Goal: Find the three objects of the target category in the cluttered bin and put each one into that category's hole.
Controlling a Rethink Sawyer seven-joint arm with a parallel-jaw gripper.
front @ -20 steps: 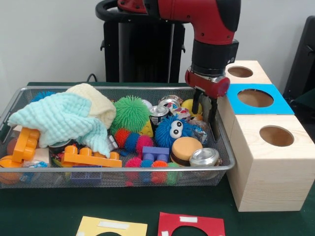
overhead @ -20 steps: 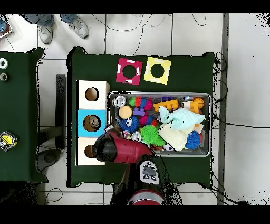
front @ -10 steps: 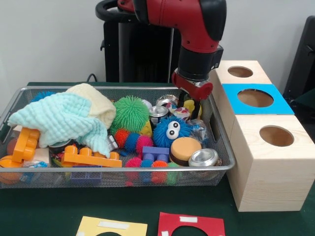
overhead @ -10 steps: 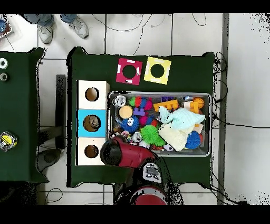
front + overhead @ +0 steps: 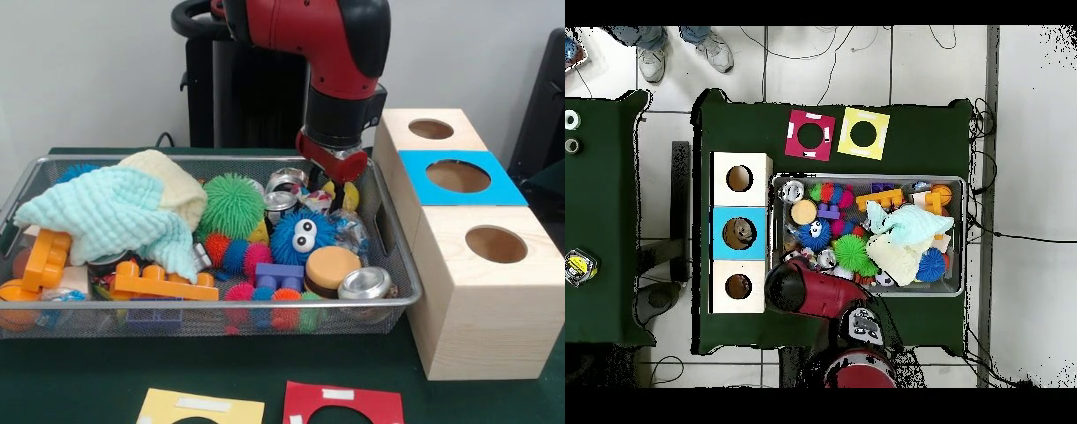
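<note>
A wire mesh bin [image 5: 221,305] holds mixed toys and several metal cans. One silver can [image 5: 365,283] lies at the bin's front right corner. Another can [image 5: 283,205] stands by the blue googly-eyed fuzzy ball [image 5: 300,234], and a crushed can [image 5: 288,180] lies behind it. My gripper [image 5: 333,187] hangs low in the bin's far right corner, between the crushed can and a yellow toy [image 5: 350,194]. Right of the bin are three wooden boxes; the middle one has a blue-topped hole [image 5: 457,177]. In the overhead view the red arm [image 5: 805,288] hides the gripper.
A mint and cream knitted cloth [image 5: 115,212] covers the bin's left part, with a green spiky ball [image 5: 233,203] and orange bricks [image 5: 159,283] nearby. A red card [image 5: 342,404] and a yellow card [image 5: 201,408] lie before the bin. A person's shoes [image 5: 685,50] show in the overhead view.
The arm has swung left from the bin's right edge by the boxes and dropped lower into the bin's far right corner, among the cans.
</note>
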